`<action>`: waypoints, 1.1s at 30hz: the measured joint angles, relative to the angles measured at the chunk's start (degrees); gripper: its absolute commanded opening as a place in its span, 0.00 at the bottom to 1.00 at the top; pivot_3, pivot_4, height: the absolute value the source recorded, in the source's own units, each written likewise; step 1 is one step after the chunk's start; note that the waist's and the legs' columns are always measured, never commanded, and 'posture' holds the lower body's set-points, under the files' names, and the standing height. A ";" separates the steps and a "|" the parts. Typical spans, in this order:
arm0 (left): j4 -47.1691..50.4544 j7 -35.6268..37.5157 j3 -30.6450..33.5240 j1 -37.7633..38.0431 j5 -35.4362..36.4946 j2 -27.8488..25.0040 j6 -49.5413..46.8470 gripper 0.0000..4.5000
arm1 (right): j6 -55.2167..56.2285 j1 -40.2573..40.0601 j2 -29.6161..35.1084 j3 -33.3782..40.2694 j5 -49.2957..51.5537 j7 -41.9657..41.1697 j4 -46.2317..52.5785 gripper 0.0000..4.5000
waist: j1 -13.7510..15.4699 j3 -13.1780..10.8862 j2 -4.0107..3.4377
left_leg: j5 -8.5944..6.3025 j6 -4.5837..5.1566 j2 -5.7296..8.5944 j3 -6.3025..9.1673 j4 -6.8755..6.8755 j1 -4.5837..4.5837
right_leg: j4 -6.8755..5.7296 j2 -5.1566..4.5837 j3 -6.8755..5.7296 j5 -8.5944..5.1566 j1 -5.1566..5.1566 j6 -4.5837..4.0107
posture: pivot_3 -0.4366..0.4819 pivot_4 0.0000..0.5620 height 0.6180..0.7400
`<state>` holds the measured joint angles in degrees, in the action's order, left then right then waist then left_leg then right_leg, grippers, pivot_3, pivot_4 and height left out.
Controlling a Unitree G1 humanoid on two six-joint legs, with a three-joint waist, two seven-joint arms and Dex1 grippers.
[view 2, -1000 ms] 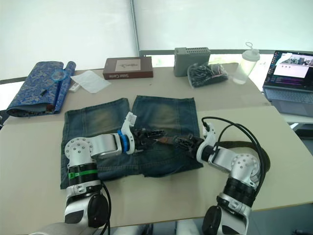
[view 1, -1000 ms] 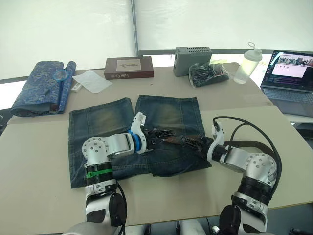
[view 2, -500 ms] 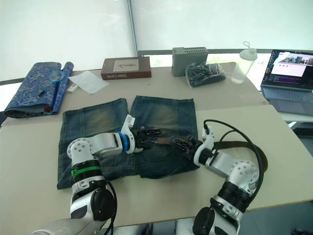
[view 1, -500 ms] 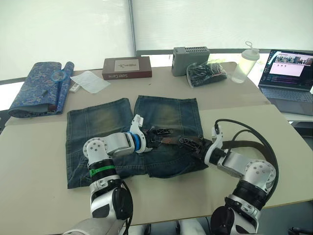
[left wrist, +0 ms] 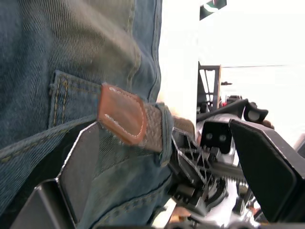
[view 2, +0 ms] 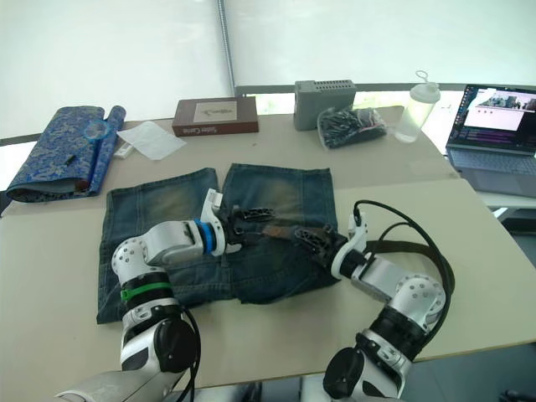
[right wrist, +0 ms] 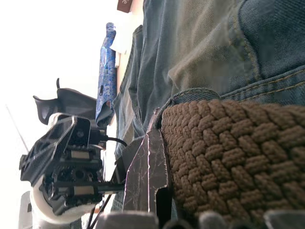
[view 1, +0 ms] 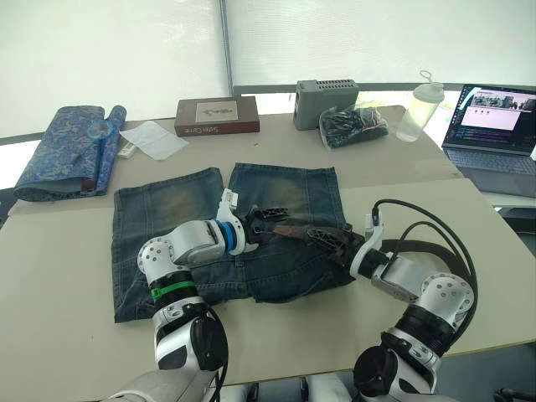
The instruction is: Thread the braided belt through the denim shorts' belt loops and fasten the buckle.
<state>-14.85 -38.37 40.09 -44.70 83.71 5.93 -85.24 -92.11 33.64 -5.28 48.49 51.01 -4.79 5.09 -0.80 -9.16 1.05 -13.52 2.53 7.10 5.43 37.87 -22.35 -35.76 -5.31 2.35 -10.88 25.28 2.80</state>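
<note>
The denim shorts (view 1: 167, 209) lie flat on the table, legs pointing away from me, waistband near. The braided belt (view 1: 289, 228) runs along the waistband between my grippers, and its tail (view 1: 427, 247) trails off past my right arm. Its brown leather tip (left wrist: 124, 119) pokes out through one of the belt loops (left wrist: 164, 133). My left gripper (view 1: 266, 223) stands open around that tip, one of its fingers (left wrist: 81, 167) just under it. My right gripper (view 1: 328, 239) is shut on the braided belt (right wrist: 224, 143) just behind the loop. The buckle is hidden.
A blue patterned rolled cloth (view 1: 71, 146) lies at the far left, beside a white paper (view 1: 155, 138). Along the back stand a brown box (view 1: 218, 115), a grey box (view 1: 325, 92), a bag of dark items (view 1: 356, 126) and a bottle (view 1: 416, 107). A laptop (view 1: 494, 126) sits at the right.
The left gripper has shifted slightly away from me over the waistband, and the belt stretch between the two grippers sits a little higher. The right gripper keeps its hold.
</note>
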 measured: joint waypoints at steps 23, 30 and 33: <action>1.30 2.95 -17.31 6.85 8.68 -5.68 14.07 0.00 | 3.73 -4.70 6.72 -11.35 1.90 -4.44 3.80 0.33 | 0.02 0.00 0.00 | 0.04 0.00 0.04 -0.01 0.00 -0.02 | 0.03 -0.01 0.02 -0.01 0.01 -0.01 | 0.48 0.27 1.00; 11.14 15.00 -23.34 10.17 5.65 -12.96 13.96 0.00 | 20.89 -17.82 31.30 -34.69 -6.16 -19.47 22.28 0.56 | 0.04 -0.01 0.01 | 0.14 -0.27 0.03 -0.07 0.00 -0.03 | 0.28 0.02 -0.04 -0.06 -0.07 0.04 | 0.48 0.27 1.00; 15.32 19.54 -25.45 12.61 4.04 -14.44 14.30 0.00 | 26.09 -23.05 35.95 -34.84 -5.97 -24.68 27.75 0.35 | 0.18 -0.01 0.02 | 0.12 -0.24 0.02 -0.06 0.00 0.01 | 0.34 -0.01 -0.04 -0.06 -0.17 0.05 | 0.48 0.27 1.00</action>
<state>0.48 -18.83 14.65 -32.09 87.75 -8.52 -70.94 -66.02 10.59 30.68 13.65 45.04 -29.48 32.83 -0.62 -9.17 1.06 -13.41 2.29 7.12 5.37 37.87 -22.33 -35.42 -5.32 2.31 -10.94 25.11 2.84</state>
